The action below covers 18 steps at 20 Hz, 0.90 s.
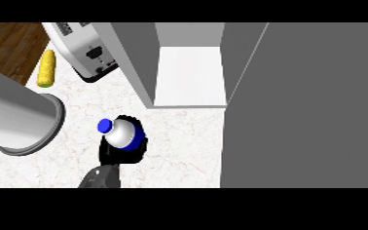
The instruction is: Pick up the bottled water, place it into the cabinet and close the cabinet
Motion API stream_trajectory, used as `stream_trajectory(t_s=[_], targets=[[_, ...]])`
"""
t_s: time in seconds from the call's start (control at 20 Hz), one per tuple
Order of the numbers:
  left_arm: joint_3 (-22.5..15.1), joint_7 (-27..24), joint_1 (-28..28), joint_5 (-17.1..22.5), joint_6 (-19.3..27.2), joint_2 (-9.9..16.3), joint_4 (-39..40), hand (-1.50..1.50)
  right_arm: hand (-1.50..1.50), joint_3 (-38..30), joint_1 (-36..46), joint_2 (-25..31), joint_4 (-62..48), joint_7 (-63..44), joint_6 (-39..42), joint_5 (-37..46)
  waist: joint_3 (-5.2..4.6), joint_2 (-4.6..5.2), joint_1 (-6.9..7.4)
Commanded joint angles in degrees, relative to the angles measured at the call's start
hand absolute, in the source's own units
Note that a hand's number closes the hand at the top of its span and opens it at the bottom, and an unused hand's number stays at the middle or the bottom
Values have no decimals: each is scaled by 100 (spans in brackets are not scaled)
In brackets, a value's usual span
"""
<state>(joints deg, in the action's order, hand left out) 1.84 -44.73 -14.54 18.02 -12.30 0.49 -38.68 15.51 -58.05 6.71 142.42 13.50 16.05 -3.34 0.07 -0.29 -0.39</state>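
The bottled water (120, 133), pale with a blue cap, is seen from above at the lower left of the counter, its cap tilted to the left. My left hand (116, 155) is curled round its lower part, fingers showing black around the bottle's sides. The cabinet (191, 75) stands open above and to the right of the bottle, with a white shelf floor inside. Its grey door (302, 107) is swung out and fills the right side of the view. My right hand does not show.
A white toaster (86, 53) stands at the back left beside the cabinet's left wall. A yellow corn cob (46, 68) lies left of it. A large grey round pot (25, 122) sits at the left edge, close to the bottle.
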Motion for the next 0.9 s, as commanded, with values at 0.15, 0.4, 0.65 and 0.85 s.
stream_trajectory(t_s=[0.15, 0.4, 0.65, 0.85], targets=[[-1331, 982, -91, 939, 1160, -47, -1330, 150, -150, 21, -128, 11, 138, 164, 107, -167, -2, -20, -47], [-1768, 1317, -443, 581, 2344, -48, -1870, 150, -150, -44, -63, -18, 699, -449, -124, -380, -5, 7, 2], [-2246, 1939, -1131, 768, 3238, -48, -2215, 150, -150, 55, -171, -47, 465, -95, -15, -280, -7, 9, -59], [-2677, 2113, -1719, 1079, 4014, -48, -1925, 150, -150, -344, -27, 71, 484, -58, 58, -539, -7, 26, -104]])
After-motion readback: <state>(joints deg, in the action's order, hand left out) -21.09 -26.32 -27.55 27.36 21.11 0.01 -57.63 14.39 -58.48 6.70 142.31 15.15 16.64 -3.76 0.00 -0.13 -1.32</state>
